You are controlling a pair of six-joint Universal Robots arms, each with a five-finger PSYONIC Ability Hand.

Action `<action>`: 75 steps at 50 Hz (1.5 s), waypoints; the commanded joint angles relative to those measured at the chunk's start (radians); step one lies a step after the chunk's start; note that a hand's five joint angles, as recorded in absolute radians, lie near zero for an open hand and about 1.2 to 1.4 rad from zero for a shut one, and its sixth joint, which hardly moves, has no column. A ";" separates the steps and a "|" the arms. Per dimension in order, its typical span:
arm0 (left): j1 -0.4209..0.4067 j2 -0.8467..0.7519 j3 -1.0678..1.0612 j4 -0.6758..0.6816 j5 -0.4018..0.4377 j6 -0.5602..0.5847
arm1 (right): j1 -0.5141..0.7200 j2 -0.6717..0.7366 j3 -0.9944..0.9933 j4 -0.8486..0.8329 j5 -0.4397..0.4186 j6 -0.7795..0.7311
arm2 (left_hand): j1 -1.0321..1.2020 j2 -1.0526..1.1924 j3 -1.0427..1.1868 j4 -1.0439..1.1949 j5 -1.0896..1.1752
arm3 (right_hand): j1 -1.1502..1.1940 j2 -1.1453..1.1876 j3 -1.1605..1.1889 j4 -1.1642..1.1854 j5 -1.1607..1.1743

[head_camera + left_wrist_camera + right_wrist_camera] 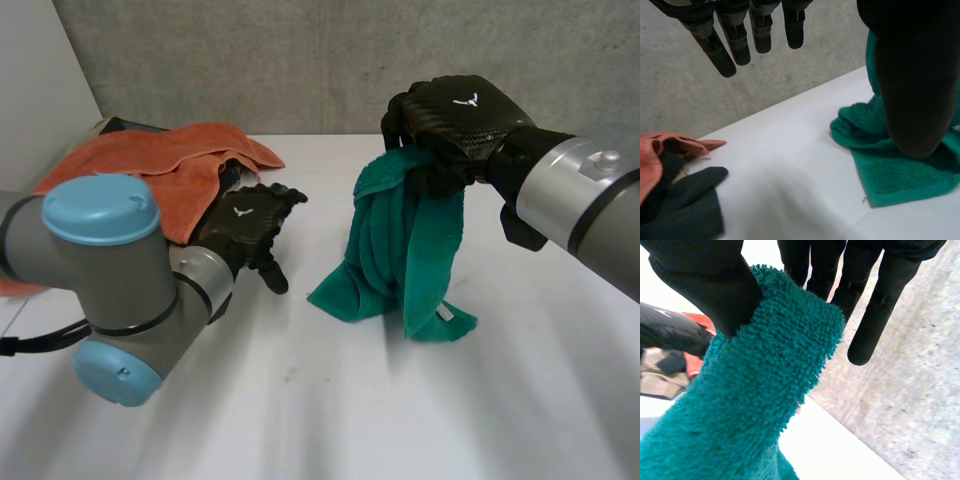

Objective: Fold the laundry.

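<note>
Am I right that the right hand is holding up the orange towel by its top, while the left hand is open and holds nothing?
Not quite: in the head view the right hand grips the green towel; the orange towel lies on the table by the left hand, which is indeed open and holds nothing.

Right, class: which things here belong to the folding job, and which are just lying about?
In the job: teal towel, pinched by the right robot hand; left robot hand, open.
Lying about: orange towel; dark cloth beside it.
</note>
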 commanded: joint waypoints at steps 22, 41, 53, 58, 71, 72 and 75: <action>-0.119 -0.226 0.212 -0.137 0.085 -0.111 | -0.006 -0.214 0.067 0.043 -0.170 0.179 | 0.407 0.410 0.400 0.409 0.391 | 0.314 0.228 0.209 0.202 0.260; -0.021 0.002 0.118 -0.032 -0.115 0.046 | -0.103 0.112 0.005 0.023 0.001 -0.058 | 1.195 1.198 1.188 1.197 1.180 | 0.314 0.228 0.209 0.202 0.260; -0.036 0.030 0.376 0.149 -0.203 0.361 | -0.030 0.287 -0.327 -0.187 0.350 -0.101 | 1.195 1.198 1.188 1.197 1.180 | 0.314 0.228 0.209 0.202 0.260; -0.072 0.068 0.296 0.168 -0.286 0.366 | -0.011 0.232 -0.250 -0.323 0.361 -0.085 | 1.195 1.198 1.188 1.197 1.180 | 0.314 0.228 0.209 0.202 0.260; -0.112 0.023 -0.219 0.366 -0.286 0.364 | -0.040 0.240 0.233 -0.356 0.181 -0.132 | 1.195 1.198 1.188 1.197 1.180 | 0.314 0.228 0.209 0.202 0.260; -0.113 0.010 -0.232 0.358 -0.289 0.361 | -0.042 0.255 0.251 -0.348 0.169 -0.152 | 1.195 1.198 1.188 1.197 1.180 | 0.314 0.228 0.209 0.202 0.260; -0.128 -0.023 -0.264 0.295 -0.306 0.340 | -0.049 0.306 0.299 -0.327 0.147 -0.248 | 1.195 1.198 1.188 1.197 1.180 | 0.305 0.219 0.200 0.193 0.251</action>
